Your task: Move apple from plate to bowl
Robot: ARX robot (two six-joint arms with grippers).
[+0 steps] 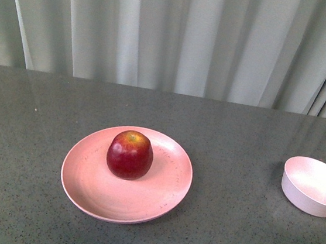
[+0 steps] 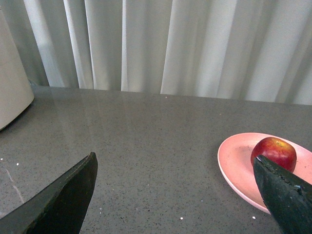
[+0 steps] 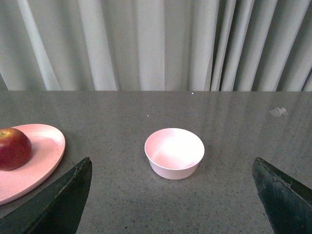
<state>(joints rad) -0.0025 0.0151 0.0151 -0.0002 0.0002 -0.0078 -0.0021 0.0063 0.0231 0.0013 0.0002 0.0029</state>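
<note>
A dark red apple [image 1: 130,154] with a yellow-green top sits upright on the wide salmon-pink plate [image 1: 93,188] in the middle of the grey table. The small pale pink bowl [image 1: 313,186] stands empty at the right edge of the front view. Neither arm shows in the front view. In the left wrist view my left gripper [image 2: 176,161] is open over bare table, with the apple [image 2: 273,152] and plate [image 2: 236,161] beside one finger. My right gripper [image 3: 172,165] is open too, facing the bowl [image 3: 174,152]; the apple [image 3: 13,148] and plate [image 3: 44,148] lie off to the side.
A pale pleated curtain [image 1: 173,35] hangs behind the table's far edge. A white rounded object [image 2: 12,92] stands on the table at the edge of the left wrist view. A small pale scrap [image 3: 278,112] lies on the table beyond the bowl.
</note>
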